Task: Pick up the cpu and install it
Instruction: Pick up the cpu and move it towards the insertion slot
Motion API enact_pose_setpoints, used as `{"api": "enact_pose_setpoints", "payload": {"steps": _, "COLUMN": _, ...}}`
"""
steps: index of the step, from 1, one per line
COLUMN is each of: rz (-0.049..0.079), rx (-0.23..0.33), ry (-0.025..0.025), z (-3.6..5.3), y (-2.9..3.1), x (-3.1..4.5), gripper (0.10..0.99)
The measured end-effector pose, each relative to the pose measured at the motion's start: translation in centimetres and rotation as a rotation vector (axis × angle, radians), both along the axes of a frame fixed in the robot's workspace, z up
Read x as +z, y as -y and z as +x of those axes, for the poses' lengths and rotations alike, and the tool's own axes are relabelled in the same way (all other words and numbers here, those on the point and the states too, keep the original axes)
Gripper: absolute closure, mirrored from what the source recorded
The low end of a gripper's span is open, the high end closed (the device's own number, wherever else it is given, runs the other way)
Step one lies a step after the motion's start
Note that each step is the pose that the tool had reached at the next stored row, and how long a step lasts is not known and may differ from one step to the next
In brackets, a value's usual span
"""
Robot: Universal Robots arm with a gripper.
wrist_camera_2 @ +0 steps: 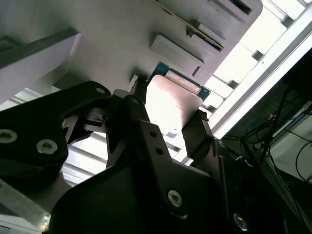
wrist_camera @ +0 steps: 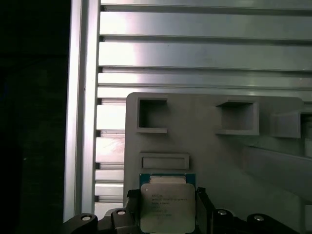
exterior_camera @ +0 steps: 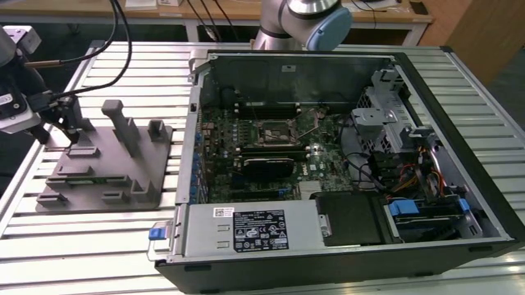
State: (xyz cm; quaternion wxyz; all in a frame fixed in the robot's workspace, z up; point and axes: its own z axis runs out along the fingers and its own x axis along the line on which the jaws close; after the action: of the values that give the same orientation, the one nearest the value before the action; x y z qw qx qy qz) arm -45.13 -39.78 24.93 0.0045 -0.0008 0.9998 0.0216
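Slatted counter carried the open computer case, with the grey plastic tray just beside it on the exterior view's left. Claw was at the tray, clamped on the cpu by two opposite edges, metal plate up.

Single arm, pose at grasp: silver joint with a blue cap at the far top of the exterior view; wrist at that view's left edge, gripper pointing downward beneath it; in both wrist views the two black fingers press against opposite edges of the cpu, clamping it between them.
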Motion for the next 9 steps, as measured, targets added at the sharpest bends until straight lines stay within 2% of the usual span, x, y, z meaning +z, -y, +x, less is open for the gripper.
{"api": "enact_pose_setpoints", "payload": {"steps": 9, "rz": 0.000, "rx": 0.000, "ry": 0.0002, "z": 0.00, "y": 0.00, "x": 1.34, "gripper": 0.545}}
